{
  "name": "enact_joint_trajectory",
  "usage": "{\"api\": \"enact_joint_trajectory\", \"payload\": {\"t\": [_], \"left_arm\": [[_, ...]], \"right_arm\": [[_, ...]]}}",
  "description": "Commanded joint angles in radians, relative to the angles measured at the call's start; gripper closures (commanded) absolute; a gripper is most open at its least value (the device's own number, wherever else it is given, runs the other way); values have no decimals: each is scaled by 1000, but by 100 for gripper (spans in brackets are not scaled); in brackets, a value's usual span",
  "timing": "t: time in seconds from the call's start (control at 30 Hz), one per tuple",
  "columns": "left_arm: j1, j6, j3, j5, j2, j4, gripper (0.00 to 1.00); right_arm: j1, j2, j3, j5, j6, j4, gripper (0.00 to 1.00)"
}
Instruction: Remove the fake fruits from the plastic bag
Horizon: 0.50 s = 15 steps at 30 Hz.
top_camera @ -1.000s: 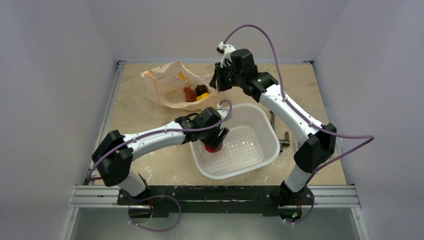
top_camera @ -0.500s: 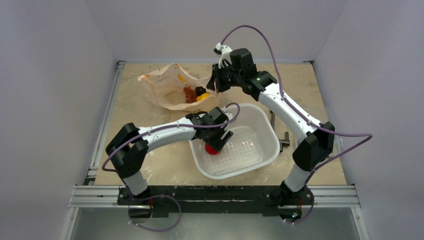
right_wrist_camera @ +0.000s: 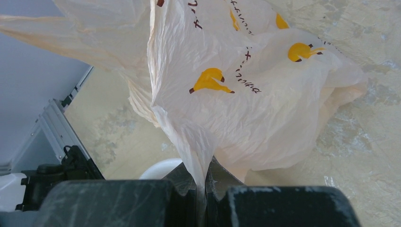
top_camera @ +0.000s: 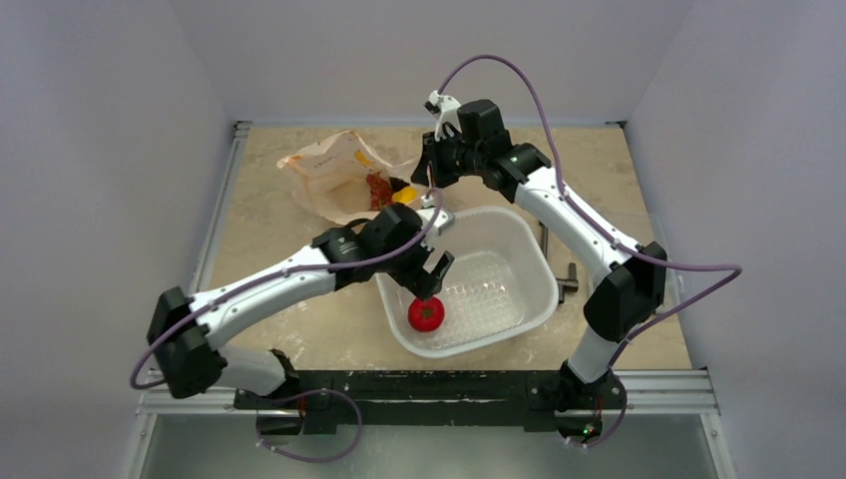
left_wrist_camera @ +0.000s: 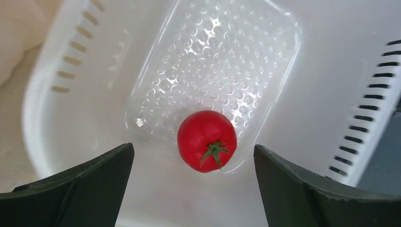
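A red tomato-like fake fruit [top_camera: 426,314] [left_wrist_camera: 207,140] lies loose on the floor of the white perforated basin [top_camera: 531,261] [left_wrist_camera: 331,71]. My left gripper [top_camera: 431,274] [left_wrist_camera: 193,153] hangs above it, open, with nothing between its fingers. The peach-beige plastic bag [top_camera: 334,170] [right_wrist_camera: 246,94] lies at the back of the table. My right gripper [top_camera: 427,172] [right_wrist_camera: 204,182] is shut on the bag's edge and holds it up. At the bag's mouth show a reddish bunch of grapes [top_camera: 378,188] and a yellow fruit [top_camera: 404,195].
A dark metal tool [top_camera: 566,274] lies on the table just right of the basin. A metal rail [top_camera: 429,391] runs along the near edge by the arm bases. Purple cables loop over both arms.
My left gripper has opened and let go of the red fruit, which now rests on the basin floor. The left arm has lifted and drawn back slightly. The right gripper still holds the bag.
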Motion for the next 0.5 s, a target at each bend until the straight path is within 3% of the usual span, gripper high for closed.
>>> {"api": "enact_joint_trajectory", "payload": {"t": [0.0,0.1,0.2,0.27,0.37,0.47], "left_arm": [[31,-62,-29,-28,-200,-53,2],[122,-115,-38,8,-339,-61,6],[208,-131,-10,20,-380,-45,7],[251,-146,45,-5,-337,-52,12],[288,-210,161,-112,-234,-89,30],[296,-275,214,-183,-146,-72,35]], "right_arm": [[-5,-4,35,-49,1,12,100],[-4,-8,20,-39,-5,14,100],[-3,-10,13,-58,-13,9,100],[-3,-12,12,-83,-17,6,100],[-1,-13,7,-92,-18,-1,100],[1,-11,7,-93,-18,-16,100]]}}
